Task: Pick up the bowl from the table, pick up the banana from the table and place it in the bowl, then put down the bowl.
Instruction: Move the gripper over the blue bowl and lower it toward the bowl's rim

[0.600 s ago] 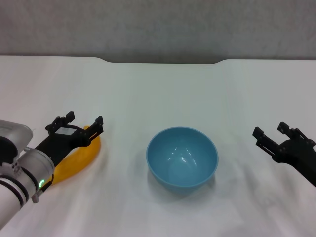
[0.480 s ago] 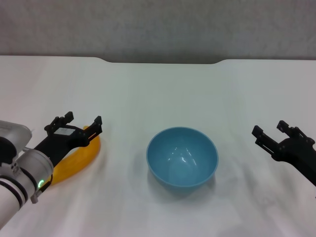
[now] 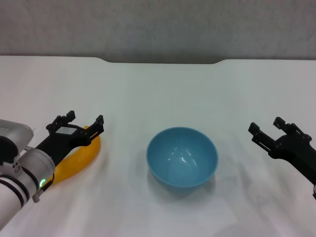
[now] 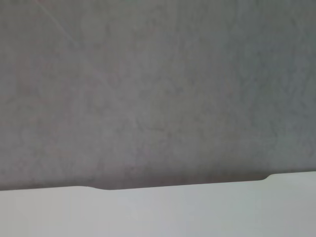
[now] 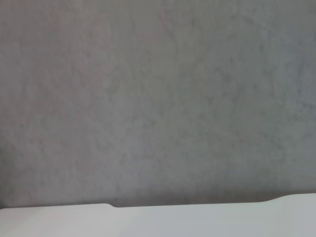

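Observation:
The light-blue bowl [image 3: 182, 156] stands upright on the white table [image 3: 163, 94] at the centre front. The yellow-orange banana [image 3: 76, 159] lies on the table to the bowl's left, partly hidden by my left gripper [image 3: 82, 122]. That gripper hovers over the banana with its fingers spread open. My right gripper [image 3: 266, 128] is open and empty to the right of the bowl, well apart from it. Neither wrist view shows the bowl, the banana or any fingers.
The table's far edge has a shallow notch [image 3: 160, 60], with a grey wall [image 3: 158, 27] behind it. Both wrist views show only the grey wall [image 4: 158, 89] and a strip of the table's far edge [image 5: 158, 219].
My right gripper has shifted slightly left toward the bowl. The left gripper, the banana and the bowl have stayed put.

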Controlling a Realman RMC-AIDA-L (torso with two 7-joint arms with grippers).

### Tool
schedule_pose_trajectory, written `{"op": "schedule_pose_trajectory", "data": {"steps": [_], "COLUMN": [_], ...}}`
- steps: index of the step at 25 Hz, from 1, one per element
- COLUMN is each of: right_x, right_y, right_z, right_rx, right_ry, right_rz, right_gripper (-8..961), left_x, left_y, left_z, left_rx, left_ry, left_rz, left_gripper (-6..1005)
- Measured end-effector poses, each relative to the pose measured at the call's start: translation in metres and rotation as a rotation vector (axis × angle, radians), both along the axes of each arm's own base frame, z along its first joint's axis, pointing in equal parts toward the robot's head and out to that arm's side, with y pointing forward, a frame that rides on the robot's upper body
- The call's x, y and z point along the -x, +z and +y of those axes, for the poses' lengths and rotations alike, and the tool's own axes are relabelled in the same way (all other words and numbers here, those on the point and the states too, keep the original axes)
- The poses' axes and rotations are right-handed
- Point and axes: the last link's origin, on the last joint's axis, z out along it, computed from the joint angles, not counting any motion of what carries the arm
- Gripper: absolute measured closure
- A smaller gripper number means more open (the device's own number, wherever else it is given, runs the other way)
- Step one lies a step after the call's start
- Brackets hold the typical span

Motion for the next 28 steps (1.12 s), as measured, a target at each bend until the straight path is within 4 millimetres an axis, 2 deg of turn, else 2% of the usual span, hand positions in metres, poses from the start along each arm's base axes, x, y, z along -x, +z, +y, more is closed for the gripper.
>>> {"op": "schedule_pose_trajectory", "data": {"steps": [7,13,19,24,28], "right_x": [-0.001,0.007,0.033,0.055,0.065], "right_y": [-0.002,-0.005,-0.004,0.005,0.014], "right_z": [0.002,0.010,0.027,0.042,0.055], "right_rx": [0.013,0.042,0.078,0.148,0.234], "right_ry": [-0.012,0.001,0.027,0.011,-0.022], "right_rz": [-0.019,-0.049,-0.114,-0.150,-0.150], "right_gripper": [100,99,99,101,103], "left_x": [0.003,0.008,0.012,0.012,0.013], "left_y": [0.000,0.002,0.002,0.001,0.001], "left_z": [-0.001,-0.003,-0.005,-0.006,-0.006], "left_rx": [-0.001,-0.002,0.001,0.004,0.004], "left_ry": [0.010,0.025,0.036,0.034,0.036], "left_rz": [-0.001,0.005,0.017,0.021,0.021], "left_gripper": [123,123,123,123,123]}}
